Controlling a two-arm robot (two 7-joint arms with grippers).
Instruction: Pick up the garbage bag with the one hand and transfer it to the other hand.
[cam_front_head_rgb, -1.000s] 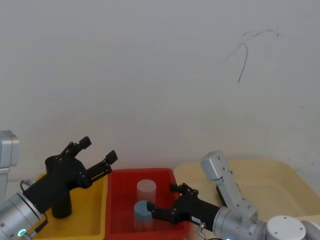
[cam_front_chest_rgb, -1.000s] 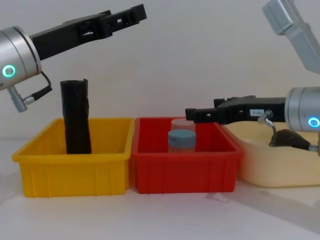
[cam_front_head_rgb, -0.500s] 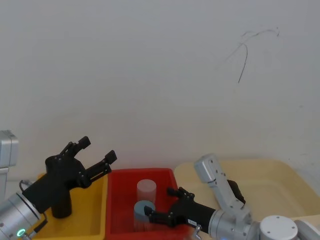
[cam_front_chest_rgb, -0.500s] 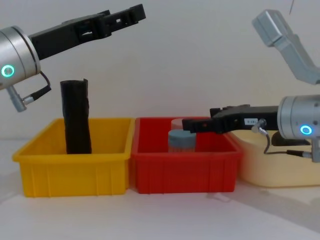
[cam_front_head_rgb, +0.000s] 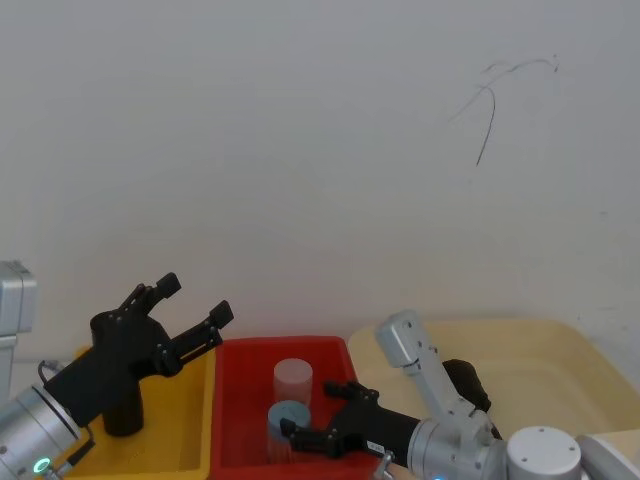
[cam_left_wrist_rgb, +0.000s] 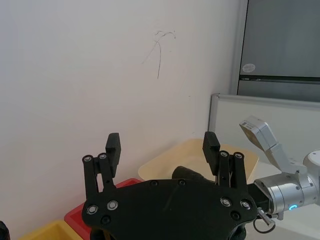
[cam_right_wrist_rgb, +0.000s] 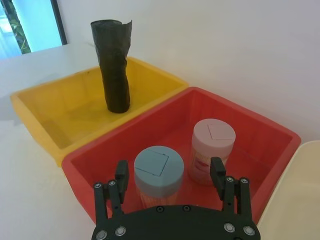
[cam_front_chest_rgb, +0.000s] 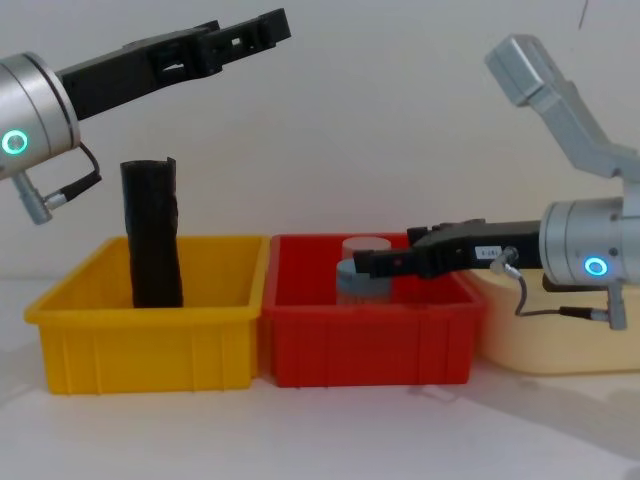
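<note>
Leftward, my right gripper (cam_front_chest_rgb: 362, 264) has slid, jaws open, over the blue-capped jar (cam_right_wrist_rgb: 159, 174) in the red plastic bin (cam_front_chest_rgb: 365, 345) (wrong target); I'd drop the left gripper (cam_front_chest_rgb: 262, 25), jaws open, onto the tall black crinkled garbage bag (cam_front_chest_rgb: 152, 233) at the yellow plastic bin's (cam_front_chest_rgb: 150, 339) back edge.

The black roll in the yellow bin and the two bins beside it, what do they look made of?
The garbage bag looks like thin matte plastic film, rolled up: its surface is crinkled and the top edge ragged. The yellow bin and the red bin look like rigid moulded plastic, smooth with a slight sheen and thick even rims.
</note>
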